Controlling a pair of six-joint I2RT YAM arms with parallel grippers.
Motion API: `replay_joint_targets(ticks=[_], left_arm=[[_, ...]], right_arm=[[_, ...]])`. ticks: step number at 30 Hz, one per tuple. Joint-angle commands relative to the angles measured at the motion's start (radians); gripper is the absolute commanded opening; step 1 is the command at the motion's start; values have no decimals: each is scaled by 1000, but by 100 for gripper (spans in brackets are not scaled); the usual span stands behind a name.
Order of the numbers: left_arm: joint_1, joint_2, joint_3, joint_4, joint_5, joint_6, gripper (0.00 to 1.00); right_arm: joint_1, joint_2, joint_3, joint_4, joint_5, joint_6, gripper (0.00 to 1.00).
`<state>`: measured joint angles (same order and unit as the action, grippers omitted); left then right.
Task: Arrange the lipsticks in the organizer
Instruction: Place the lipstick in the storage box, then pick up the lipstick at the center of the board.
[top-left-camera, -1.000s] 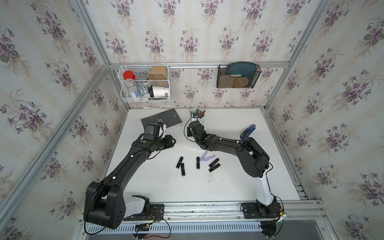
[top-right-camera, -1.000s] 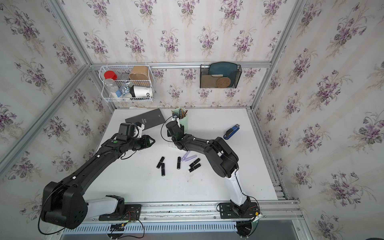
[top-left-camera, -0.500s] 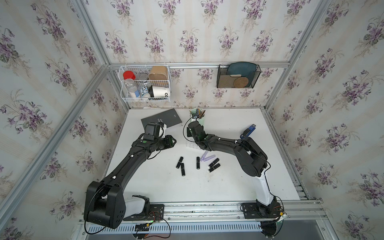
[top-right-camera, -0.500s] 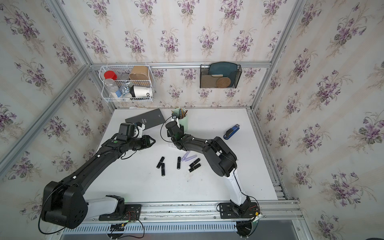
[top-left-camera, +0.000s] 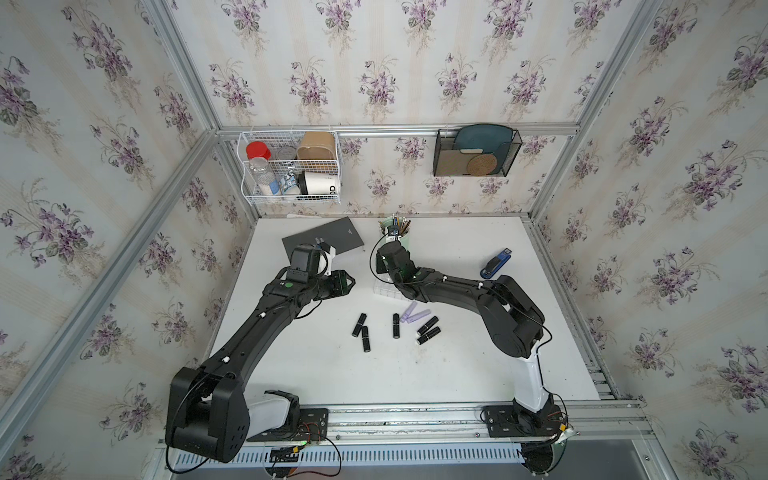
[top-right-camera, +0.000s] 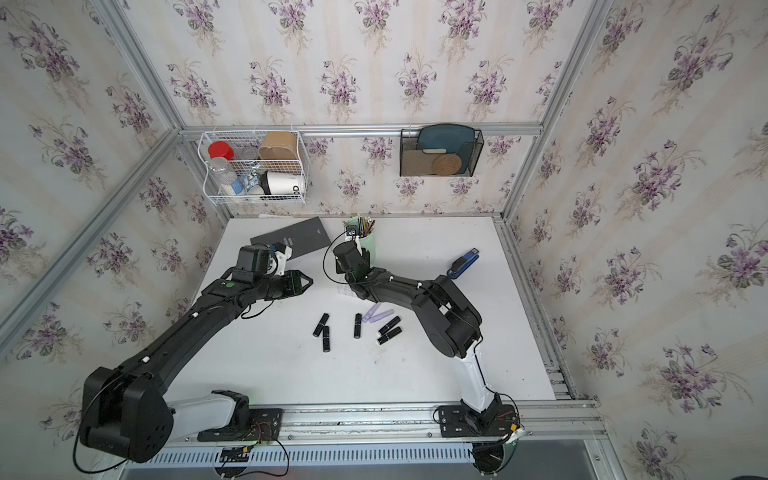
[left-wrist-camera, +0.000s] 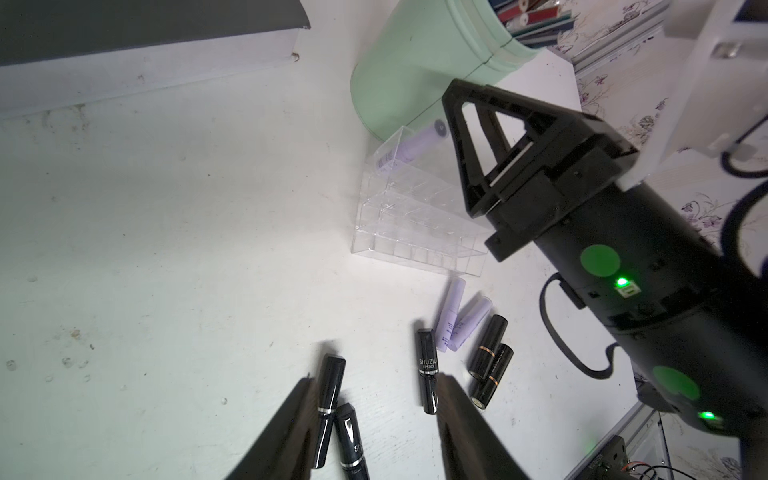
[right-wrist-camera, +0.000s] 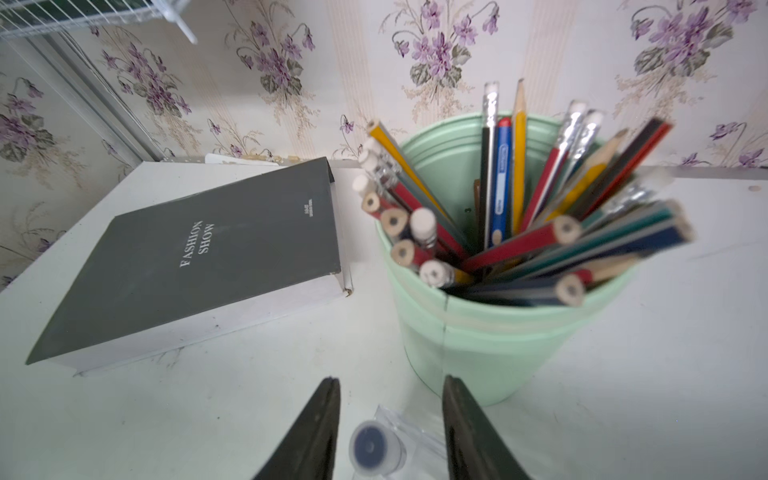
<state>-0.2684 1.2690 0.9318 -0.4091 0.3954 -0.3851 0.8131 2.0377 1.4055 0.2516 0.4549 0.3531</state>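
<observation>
Seven lipsticks lie loose on the white surface (top-left-camera: 332, 382): five black ones (top-left-camera: 396, 325) and two lilac ones (top-left-camera: 417, 316), clustered near the clear organizer (left-wrist-camera: 415, 232). One more lilac lipstick (right-wrist-camera: 376, 453) sits in a corner cell of the organizer, on the side next to the mint-green pencil cup (right-wrist-camera: 478, 353). Over that cell the right fingers (right-wrist-camera: 316, 424) stand spread to either side of the tube, with a gap on both sides, gripping nothing. Above the black ones the left fingers (left-wrist-camera: 291, 428) hover apart and empty. Beside the cup lies a grey book (right-wrist-camera: 199, 257)
</observation>
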Motion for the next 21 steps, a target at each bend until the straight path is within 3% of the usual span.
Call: replay_joint_targets(ticks=[1, 6, 11, 16, 21], left_arm=[[-50, -6, -4, 41, -30, 73, 52], [-247, 88, 17, 36, -95, 151, 51], [-428, 311, 112, -14, -157, 204, 48], [-472, 432, 213, -28, -180, 228, 43], [-482, 541, 320, -57, -168, 242, 40]], right_arm=[[1, -81, -58, -50, -12, 66, 46], [-17, -314, -271, -173, -60, 185, 46], [-108, -486, -442, -368, -266, 277, 43], [-171, -597, -533, -434, -331, 288, 40], [-205, -611, -555, -442, -346, 278, 37]])
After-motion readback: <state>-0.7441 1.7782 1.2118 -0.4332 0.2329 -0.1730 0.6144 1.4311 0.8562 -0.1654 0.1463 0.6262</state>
